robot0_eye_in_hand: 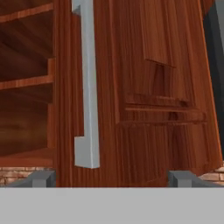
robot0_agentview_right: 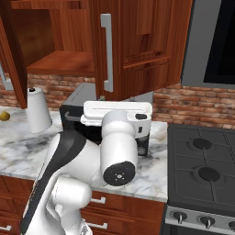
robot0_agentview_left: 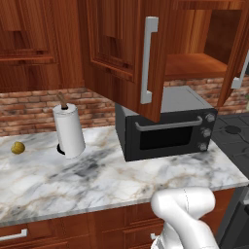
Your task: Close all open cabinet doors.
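Hand view: we see a reddish cabinet door (robot0_eye_in_hand: pixel 144 87) filling frame centre, gripper (robot0_eye_in_hand: pixel 112 178) spread wide, a little brick backsplash below.

An open cabinet door (robot0_agentview_left: pixel 124 53) juts out over the worktop (robot0_agentview_left: pixel 73 180) in the upper middle of the left base view, its bar handle (robot0_agentview_left: pixel 148 61) on the near edge, hanging just above the toaster oven (robot0_agentview_left: pixel 168 129). A second open door (robot0_agentview_left: pixel 238 53) stands at the upper right edge, the bare cabinet shelf (robot0_agentview_left: pixel 194 65) between them. On the left, the paper towel roll (robot0_agentview_left: pixel 69 129) and a small yellow-green fruit (robot0_agentview_left: pixel 18 147) stand well apart, with bare marble in front. In the hand view the door panel (robot0_eye_in_hand: pixel 153 96) lies close ahead of the hand (robot0_eye_in_hand: pixel 111 178).
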